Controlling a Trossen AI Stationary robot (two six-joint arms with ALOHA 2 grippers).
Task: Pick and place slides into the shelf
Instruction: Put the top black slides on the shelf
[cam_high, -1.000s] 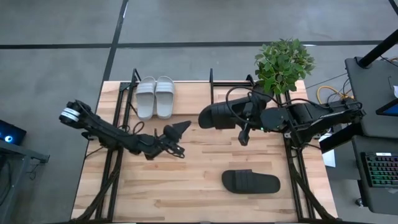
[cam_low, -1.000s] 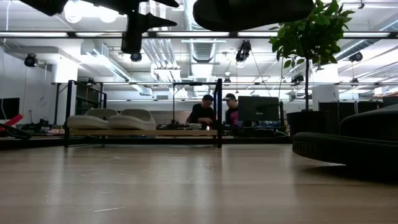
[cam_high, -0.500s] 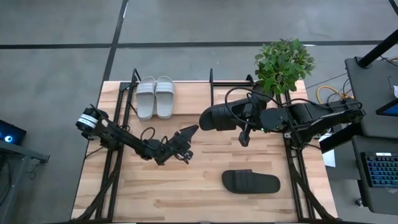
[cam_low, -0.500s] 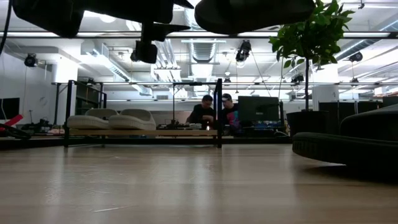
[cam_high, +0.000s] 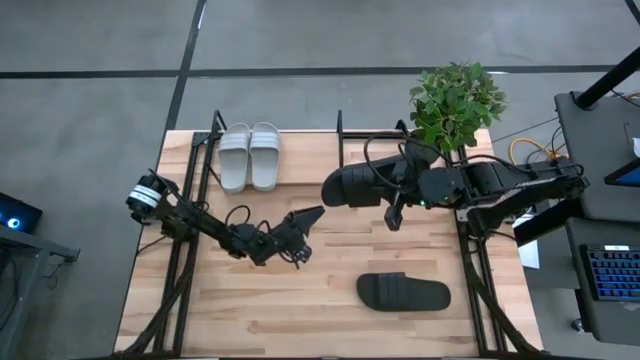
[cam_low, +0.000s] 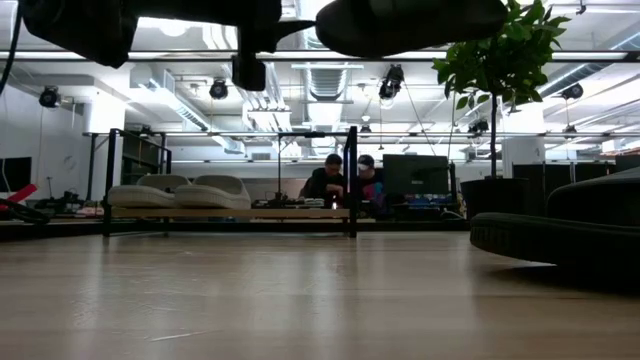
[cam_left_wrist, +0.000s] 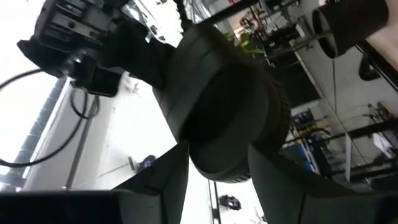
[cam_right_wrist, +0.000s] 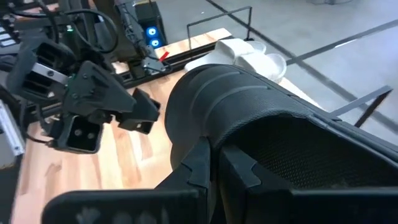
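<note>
My right gripper (cam_high: 393, 192) is shut on a black slide (cam_high: 355, 187), held high above the table's middle, right of the shelf (cam_high: 340, 130). My left gripper (cam_high: 312, 213) stands open just left of and below that slide's free end (cam_left_wrist: 230, 124), its fingers apart and touching nothing. The light pair of slides (cam_high: 250, 155) rests side by side, soles down, on the shelf's board (cam_low: 230, 213). A second black slide (cam_high: 403, 292) lies sole down on the table near the front right. My right gripper pinches the black slide's strap between its two fingers, at the strap's rear edge. It comes from the table's right, slanting a little down. The slide is lifted clear, reaching out toward the left, roughly level.
A potted plant (cam_high: 455, 100) stands at the table's far right corner, close behind the right arm. Bare wood lies between the shelf and the black slide at the front. People sit at desks (cam_low: 345, 180) beyond the table.
My left gripper has moved toward the table's right, closer to the held black slide, and has rolled about its own axis. It has stayed open. The right gripper and its slide have kept still.
</note>
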